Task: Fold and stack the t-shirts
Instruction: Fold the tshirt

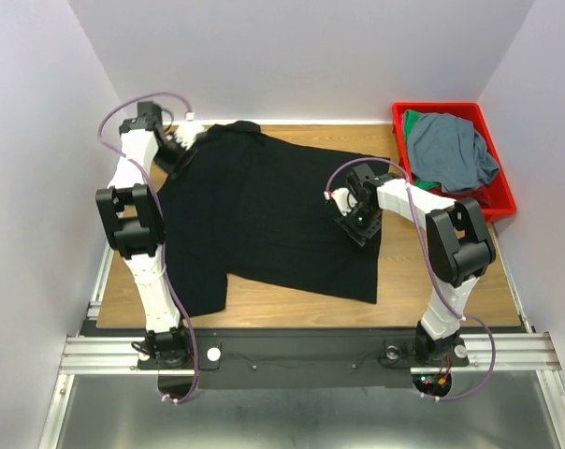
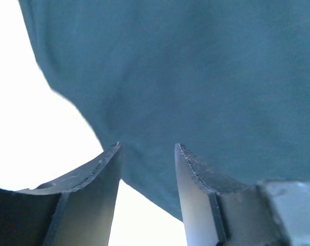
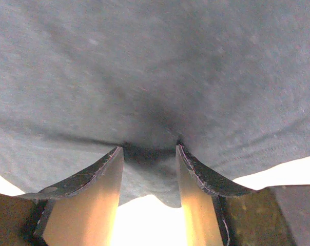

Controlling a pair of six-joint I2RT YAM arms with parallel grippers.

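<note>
While the black shirt (image 1: 264,215) is spread left of the bin (image 1: 441,108), its edge nearest the bin is pressed — cloth puckered — by the right gripper (image 3: 147,148) and the left gripper (image 2: 147,148) moves empty above its far-left edge (both jaws half open). The grey shirt (image 1: 456,150) and green shirt (image 1: 415,122) are heaped in the bin.

Black t-shirt (image 1: 264,220) sprawls across table (image 1: 301,313) — rumpled.

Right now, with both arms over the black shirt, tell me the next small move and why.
Probably keep the right jaws low on the black t-shirt and move the left arm toward the near left to spread it further. It lies spread on the table, cloth puckers between the right jaws, and the left jaws are empty above its far-left edge.
</note>
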